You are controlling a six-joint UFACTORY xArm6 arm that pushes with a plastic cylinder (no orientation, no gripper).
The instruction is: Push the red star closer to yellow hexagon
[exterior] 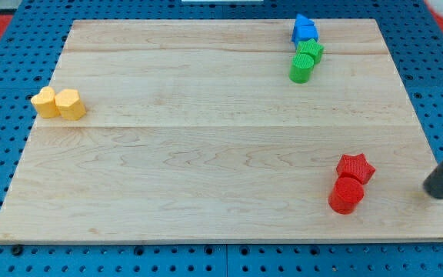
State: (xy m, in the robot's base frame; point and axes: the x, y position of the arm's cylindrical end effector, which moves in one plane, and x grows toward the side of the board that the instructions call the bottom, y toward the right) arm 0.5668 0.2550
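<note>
A pale wooden board (206, 154) fills the view, resting on a blue pegboard surface. At the view's left edge sit two yellow blocks, touching: a yellow heart-like block (45, 101) and, just to its right, the yellow hexagon (71, 104).

Across the bare middle, at the view's top right, four blocks cluster in a short line: two blue blocks (304, 29), shapes hard to tell apart, then a green star (310, 51) and a green cylinder (301, 69) below them.

At the view's lower right lie two red blocks, touching: the red star (355, 167) with a red cylinder (347, 195) just beneath it.

Farthest right, a dark rod enters from the edge. My tip (435, 191) rests on the board, near the red star but apart from it — to its right and slightly lower. There are no fingers to spread or close; the rod is bare and touches nothing.

The hexagon lies far off to the star's left and a little higher, so the tip stands on the far side of the star from it — well placed, I judge, for a leftward push, though the cylinder may get caught up.
</note>
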